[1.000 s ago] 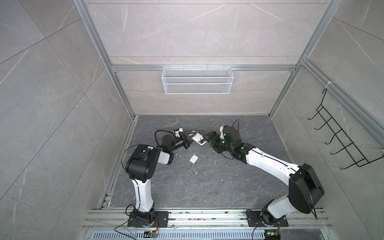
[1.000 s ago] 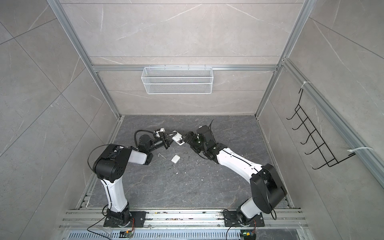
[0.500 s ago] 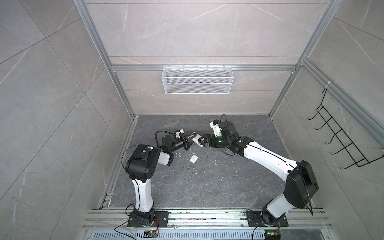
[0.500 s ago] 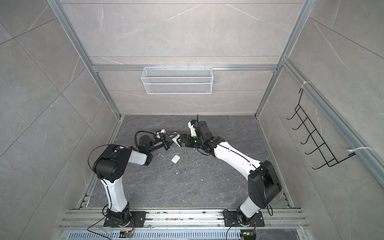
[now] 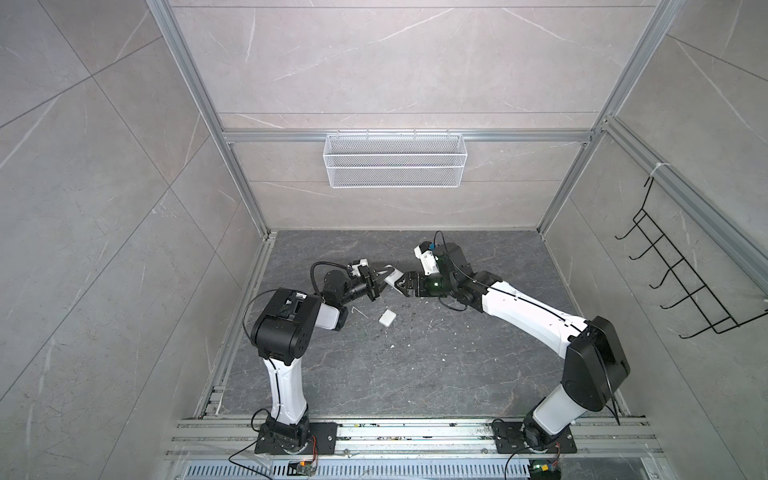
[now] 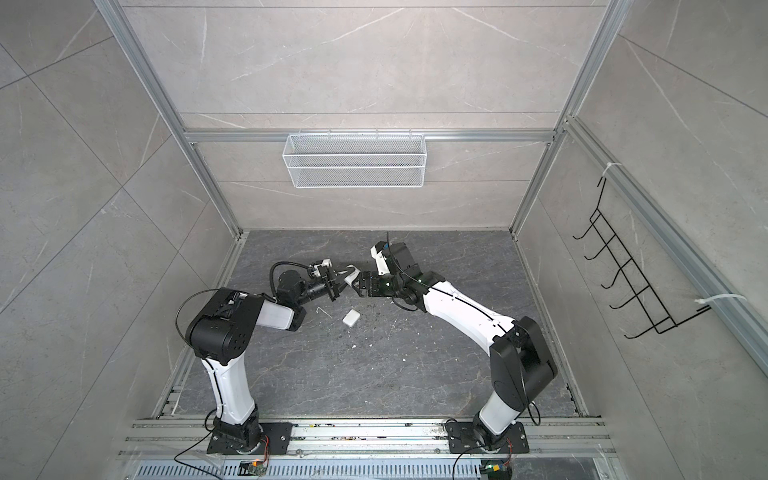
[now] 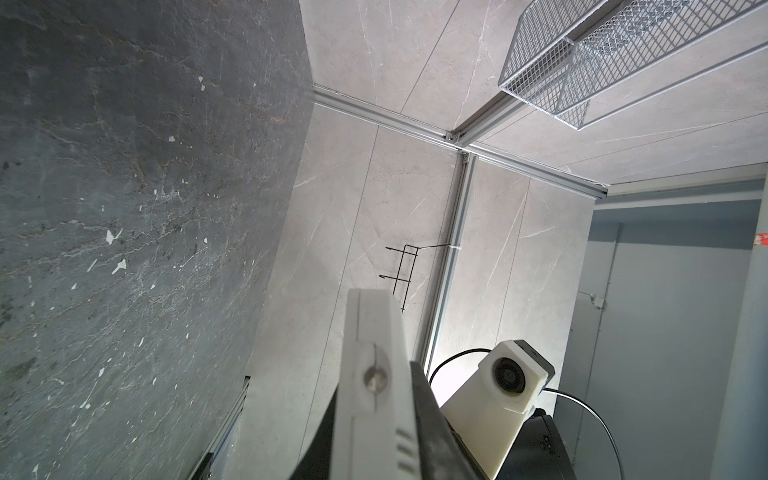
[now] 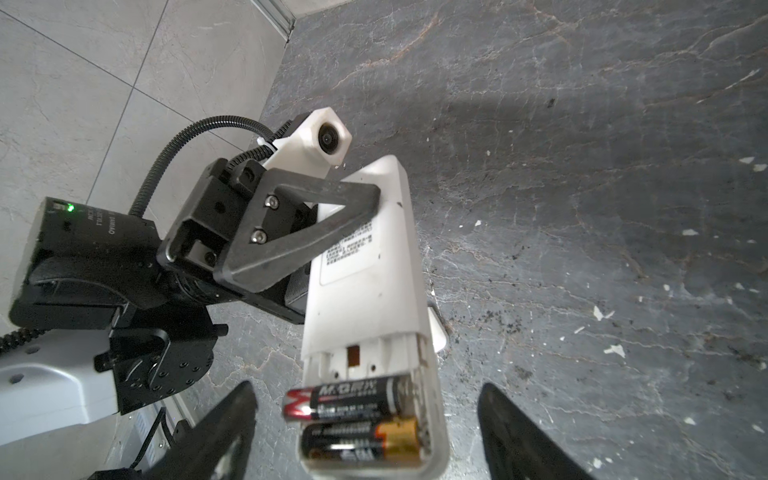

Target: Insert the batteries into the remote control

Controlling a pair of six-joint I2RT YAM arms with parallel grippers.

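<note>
My left gripper [image 5: 379, 279] is shut on the white remote control [image 5: 392, 275], holding it above the dark floor in both top views [image 6: 352, 274]. In the right wrist view the remote control [image 8: 374, 257] shows its back, with the compartment uncovered at the near end. Two batteries lie in it. The lower battery [image 8: 361, 442] sits inside, while the upper battery [image 8: 349, 401] is askew, its red end jutting past the side wall. My right gripper [image 8: 368, 392] is open, one finger on each side of that end, touching nothing. In the left wrist view the remote control [image 7: 374, 395] shows edge-on between the left gripper's jaws.
A small white rounded cover piece [image 5: 386, 319] lies on the floor just in front of the two grippers. White specks of debris [image 5: 444, 356] are scattered over the floor. A wire basket [image 5: 395, 166] hangs on the back wall and a black hook rack [image 5: 681, 282] on the right wall.
The right wrist has rolled so its camera sits on top, and the right gripper has come in around the remote's near end. The left gripper still holds the remote in place.
</note>
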